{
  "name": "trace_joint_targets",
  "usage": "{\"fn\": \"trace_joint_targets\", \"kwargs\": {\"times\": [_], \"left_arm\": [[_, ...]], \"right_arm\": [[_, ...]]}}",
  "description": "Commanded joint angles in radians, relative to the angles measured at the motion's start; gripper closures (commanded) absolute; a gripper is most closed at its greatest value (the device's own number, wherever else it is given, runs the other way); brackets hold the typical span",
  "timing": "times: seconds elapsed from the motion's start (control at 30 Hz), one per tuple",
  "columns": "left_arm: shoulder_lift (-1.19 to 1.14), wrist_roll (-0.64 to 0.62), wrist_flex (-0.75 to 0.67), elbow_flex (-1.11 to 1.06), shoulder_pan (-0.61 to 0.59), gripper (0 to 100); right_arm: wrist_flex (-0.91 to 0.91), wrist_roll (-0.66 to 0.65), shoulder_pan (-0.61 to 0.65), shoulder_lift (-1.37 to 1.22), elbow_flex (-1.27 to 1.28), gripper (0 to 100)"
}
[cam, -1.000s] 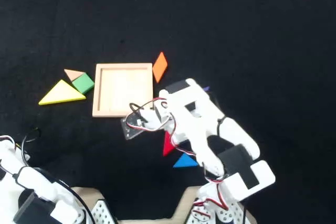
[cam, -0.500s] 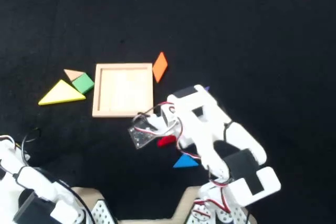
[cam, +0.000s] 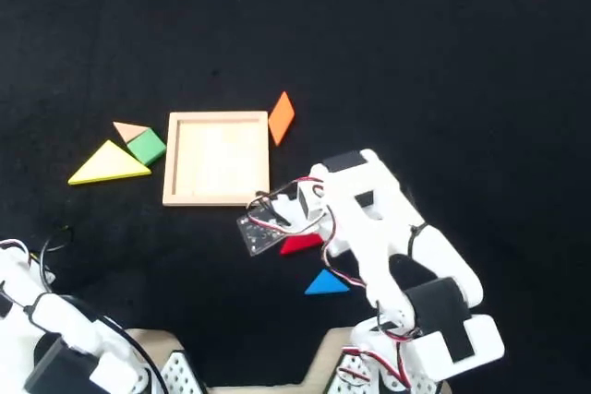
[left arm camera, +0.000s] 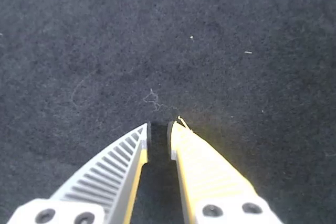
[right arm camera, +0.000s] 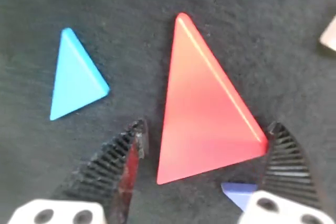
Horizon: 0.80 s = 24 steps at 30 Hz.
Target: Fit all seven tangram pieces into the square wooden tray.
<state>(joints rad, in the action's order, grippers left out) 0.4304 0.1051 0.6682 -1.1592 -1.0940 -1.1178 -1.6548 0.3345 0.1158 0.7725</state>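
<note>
The square wooden tray (cam: 217,193) lies with nothing in it. An orange parallelogram (cam: 282,117) sits off its far right corner. A yellow triangle (cam: 109,165), a green square (cam: 146,147) and a small peach triangle (cam: 129,130) lie to its left. Off the tray's near right corner, my right gripper (cam: 288,232) (right arm camera: 207,153) stands open over the red triangle (cam: 301,244) (right arm camera: 205,114), which lies flat between the fingers. The blue triangle (cam: 326,283) (right arm camera: 76,77) lies beside it. A purple piece (right arm camera: 239,192) peeks out under the gripper. My left gripper (left arm camera: 159,137) is shut on nothing over bare cloth.
Black cloth covers the table (cam: 462,89). The left arm (cam: 55,348) is folded at the near left corner. A corner of the tray (right arm camera: 331,38) shows in the right wrist view. The arms' bases stand on a wooden board (cam: 259,385) at the near edge.
The right arm has drawn a little to the right, away from the tray. The red triangle now shows more fully beside the gripper. The left arm kept still.
</note>
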Motion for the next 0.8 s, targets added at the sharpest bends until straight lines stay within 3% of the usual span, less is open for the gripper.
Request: {"fn": "trace_joint_targets", "kwargs": {"times": [0.0, 0.17, 0.23, 0.43, 0.53, 0.7, 0.77], "left_arm": [[0.017, 0.002, -0.002, -0.001, 0.007, 91], [0.017, 0.002, -0.003, -0.001, 0.01, 91], [0.017, 0.002, -0.003, -0.001, 0.01, 91], [0.017, 0.002, -0.003, -0.001, 0.01, 91], [0.017, 0.002, -0.003, -0.001, 0.01, 91], [0.017, 0.002, -0.003, -0.001, 0.01, 91], [0.017, 0.002, -0.003, -0.001, 0.01, 91]], "right_arm": [[0.012, -0.014, -0.02, 0.039, 0.002, 70.9], [0.028, -0.014, -0.017, 0.038, 0.01, 95.0], [0.058, -0.014, -0.017, 0.038, 0.031, 93.7], [0.1, -0.012, -0.017, 0.039, 0.088, 72.1], [0.095, -0.014, -0.015, 0.039, 0.094, 75.5], [0.095, -0.014, -0.014, 0.039, 0.104, 99.4], [0.095, -0.014, -0.014, 0.039, 0.104, 96.2]]}}
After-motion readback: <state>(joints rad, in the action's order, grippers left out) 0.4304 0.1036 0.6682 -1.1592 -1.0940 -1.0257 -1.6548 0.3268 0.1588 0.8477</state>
